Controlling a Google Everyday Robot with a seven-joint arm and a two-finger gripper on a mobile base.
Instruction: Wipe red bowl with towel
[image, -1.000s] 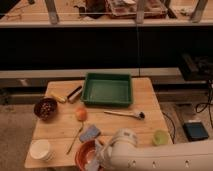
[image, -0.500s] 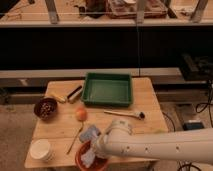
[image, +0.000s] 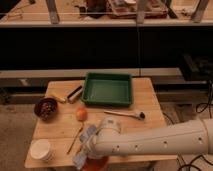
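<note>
The red bowl (image: 99, 164) sits at the table's front edge, mostly covered by my arm. A blue-grey towel (image: 88, 134) shows just behind it, against the arm's wrist. My gripper (image: 82, 156) is at the end of the white arm that reaches in from the right, low over the bowl's left rim. I cannot see whether it touches the bowl.
A green tray (image: 107, 76) stands at the back middle. A dark bowl of nuts (image: 38, 113) is at the left, an orange (image: 81, 114) in the middle, a white cup (image: 41, 149) at the front left. A long-handled brush (image: 125, 114) and a stick (image: 75, 140) lie on the wooden table (image: 145, 102).
My arm has stretched further left across the table's front. The gripper has moved left over the red bowl, covering more of it.
</note>
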